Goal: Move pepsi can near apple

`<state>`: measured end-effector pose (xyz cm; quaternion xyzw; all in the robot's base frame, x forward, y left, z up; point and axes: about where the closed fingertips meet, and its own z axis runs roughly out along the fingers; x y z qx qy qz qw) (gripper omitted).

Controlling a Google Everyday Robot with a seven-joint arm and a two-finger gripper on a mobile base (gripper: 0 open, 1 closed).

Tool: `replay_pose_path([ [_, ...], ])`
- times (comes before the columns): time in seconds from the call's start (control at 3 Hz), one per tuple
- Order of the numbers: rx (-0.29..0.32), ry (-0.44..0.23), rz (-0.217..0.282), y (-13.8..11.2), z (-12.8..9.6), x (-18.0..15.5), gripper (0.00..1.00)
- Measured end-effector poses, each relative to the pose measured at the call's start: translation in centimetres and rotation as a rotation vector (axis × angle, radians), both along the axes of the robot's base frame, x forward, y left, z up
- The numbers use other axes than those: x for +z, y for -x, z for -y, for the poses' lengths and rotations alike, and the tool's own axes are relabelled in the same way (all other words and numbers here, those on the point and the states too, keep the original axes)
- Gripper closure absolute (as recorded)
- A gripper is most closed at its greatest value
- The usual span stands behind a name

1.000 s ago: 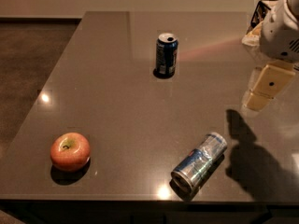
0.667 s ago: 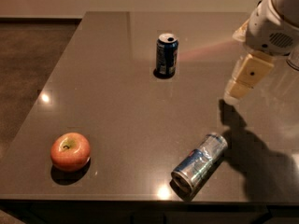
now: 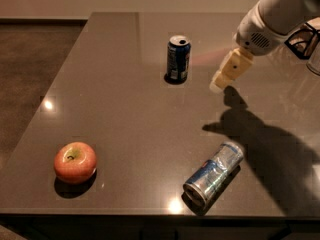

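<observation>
The pepsi can (image 3: 178,59), dark navy with a silver top, stands upright on the dark table (image 3: 125,114) toward the far middle. The apple (image 3: 75,162), red-orange with a yellowish top and a dark stem, sits near the front left corner, far from the can. My gripper (image 3: 223,79) comes in from the upper right on a white arm. It hangs just right of the pepsi can, a short gap away, at about the can's height. It holds nothing that I can see.
A lighter silver-and-blue can (image 3: 214,174) lies on its side near the table's front edge, right of centre. The arm's shadow falls across the right side of the table. The floor lies beyond the table's left edge.
The gripper has moved left across the table, from the right edge toward the pepsi can. The cans and the apple have not moved.
</observation>
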<state>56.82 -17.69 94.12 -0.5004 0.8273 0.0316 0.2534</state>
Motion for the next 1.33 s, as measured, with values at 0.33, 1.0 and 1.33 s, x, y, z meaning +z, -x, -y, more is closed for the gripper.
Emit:
replay_pose_path([
  [0.33,-0.085,-0.042,0.032,-4.0,-1.0,-1.6,0.00],
  [1.0,-0.159,-0.136,0.063,-10.5,-4.7,-2.6,0.00],
  [1.33,-0.154,-0.177,0.064,-11.5,-6.1,-2.2,0.00],
])
